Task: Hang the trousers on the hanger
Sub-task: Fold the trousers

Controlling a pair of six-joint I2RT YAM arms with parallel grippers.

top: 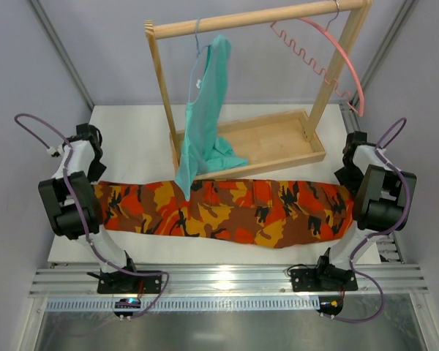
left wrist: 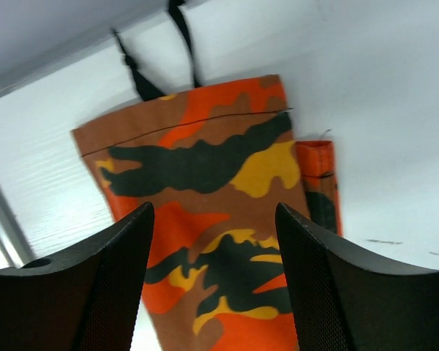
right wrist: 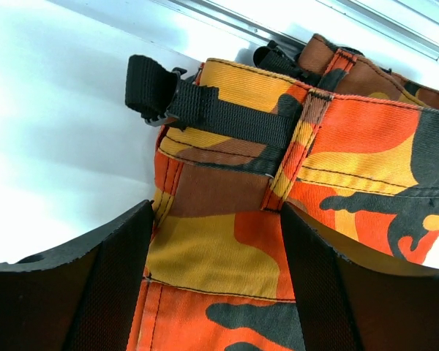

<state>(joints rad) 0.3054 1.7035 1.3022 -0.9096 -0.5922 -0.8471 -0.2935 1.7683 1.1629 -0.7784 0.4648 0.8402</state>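
Left gripper (left wrist: 214, 212) fills the bottom of its wrist view, its two dark fingers (left wrist: 110, 285) spread wide with nothing pinched. Between and just beyond them is the leg end of the trousers (left wrist: 205, 164), orange/brown/black/yellow camo, lying flat on the white table (left wrist: 395, 146). The hem edge sits ahead of the fingertips, and a second leg cuff peeks out past the right finger. Two black strips (left wrist: 135, 73) run on from the hem, further ahead of the gripper; cannot tell what they are. Cannot tell whether the fingertips touch the cloth.

Right gripper (right wrist: 216, 208) is also spread wide, clamped on nothing. The trousers' waistband lies between and ahead of its fingers. A black webbing strap (right wrist: 219, 113) with a buckle is ahead, toward the left finger. A metal rail (right wrist: 293, 33) runs across further ahead.

In the overhead view the trousers are stretched in a long band across the table between the two arms, leg ends by the left arm, waist by the right arm. The hanger (top: 349, 69), pink, hangs by its hook at the right end of the wooden rack (top: 241, 23), beyond the right gripper and well apart from the trousers. A teal garment (top: 205, 124) hangs from the same top bar, nearer the left post. Its lower end drapes into the rack base and, in this view, overlaps the far edge of the trousers' middle.
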